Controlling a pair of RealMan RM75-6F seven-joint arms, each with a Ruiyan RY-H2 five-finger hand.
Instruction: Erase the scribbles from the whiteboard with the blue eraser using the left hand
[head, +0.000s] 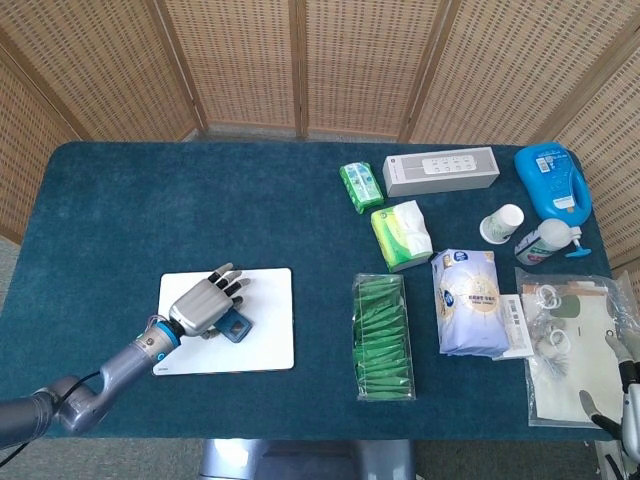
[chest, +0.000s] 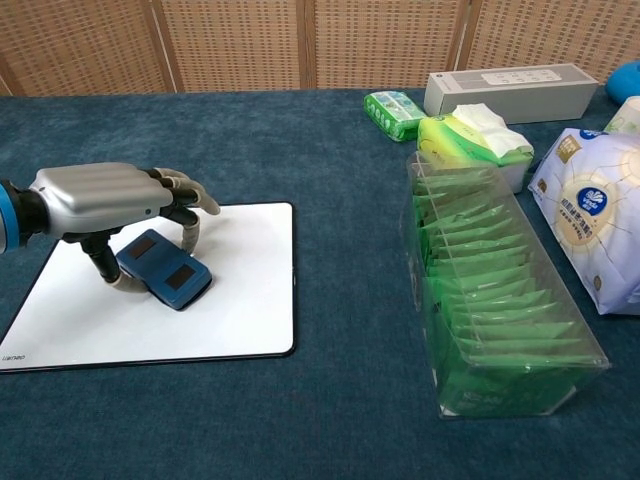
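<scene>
The white whiteboard lies flat at the front left of the blue table. My left hand hovers over its middle and grips the blue eraser, thumb on one side and fingers on the other. In the chest view the eraser lies flat on the whiteboard under the left hand. No scribbles show on the bare parts of the board. The right hand peeks in at the lower right edge, fingers apart and holding nothing.
A clear box of green packets stands right of the board. Further right lie a white-blue bag, a plastic bag of small items, green tissue packs, a grey box, a cup and blue bottle.
</scene>
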